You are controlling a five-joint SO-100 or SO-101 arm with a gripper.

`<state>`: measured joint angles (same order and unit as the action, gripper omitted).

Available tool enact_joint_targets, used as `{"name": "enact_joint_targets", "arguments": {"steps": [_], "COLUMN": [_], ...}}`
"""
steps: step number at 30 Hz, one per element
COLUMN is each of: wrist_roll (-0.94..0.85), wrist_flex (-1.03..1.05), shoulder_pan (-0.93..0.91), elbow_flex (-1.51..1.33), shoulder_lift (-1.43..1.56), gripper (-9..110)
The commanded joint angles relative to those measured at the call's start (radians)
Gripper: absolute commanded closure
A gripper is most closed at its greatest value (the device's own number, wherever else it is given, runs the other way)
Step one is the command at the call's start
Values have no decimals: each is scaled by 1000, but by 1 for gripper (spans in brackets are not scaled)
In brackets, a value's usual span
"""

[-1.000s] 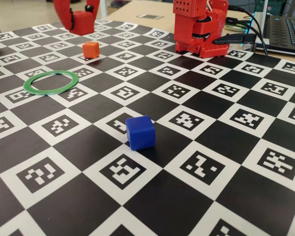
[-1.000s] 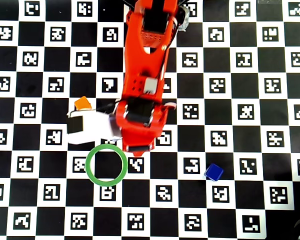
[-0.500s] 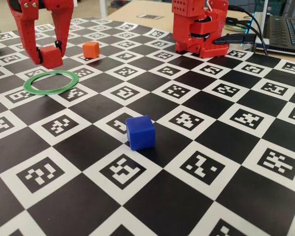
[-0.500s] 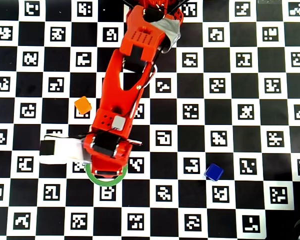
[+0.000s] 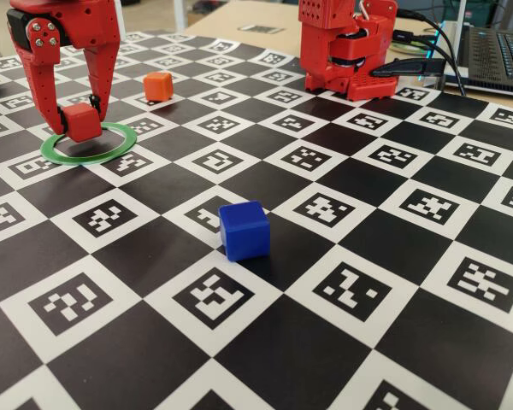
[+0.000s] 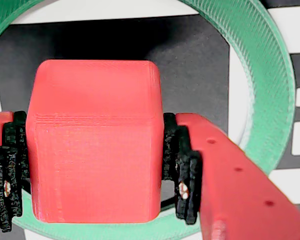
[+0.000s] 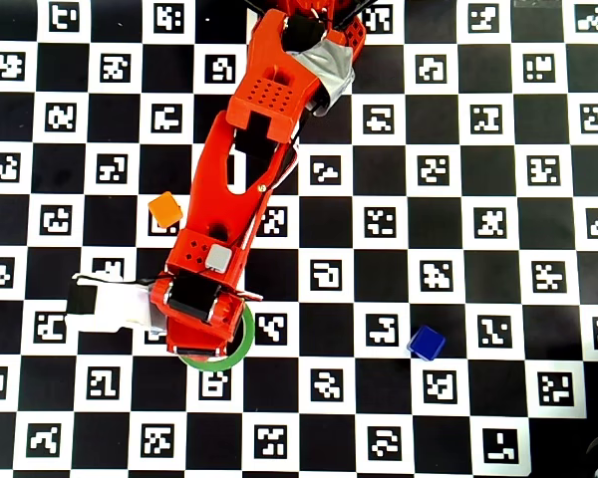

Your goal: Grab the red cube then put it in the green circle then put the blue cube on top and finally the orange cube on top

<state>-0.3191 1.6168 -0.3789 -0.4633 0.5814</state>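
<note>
My gripper is shut on the red cube, which sits between the black pads inside the green circle. In the wrist view the red cube fills the middle and the green circle curves round it. Whether the cube rests on the board I cannot tell. The blue cube stands alone near the front middle of the fixed view and at the lower right in the overhead view. The orange cube sits behind the ring, also seen in the overhead view. From overhead the arm hides the red cube and most of the green circle.
The checkerboard mat with printed markers covers the table. The arm's red base stands at the back with cables and a laptop to its right. The arm stretches across the board's upper left in the overhead view.
</note>
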Motion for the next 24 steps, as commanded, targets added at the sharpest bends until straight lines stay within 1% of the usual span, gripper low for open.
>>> {"name": "enact_joint_targets", "arguments": {"steps": [1,24], "wrist_roll": [2,9], "wrist_flex": [-9,-46], "shoulder_pan": [-3,2], "elbow_flex": [60,-43], "shoulder_lift": [49,46], "gripper": [95,95]}}
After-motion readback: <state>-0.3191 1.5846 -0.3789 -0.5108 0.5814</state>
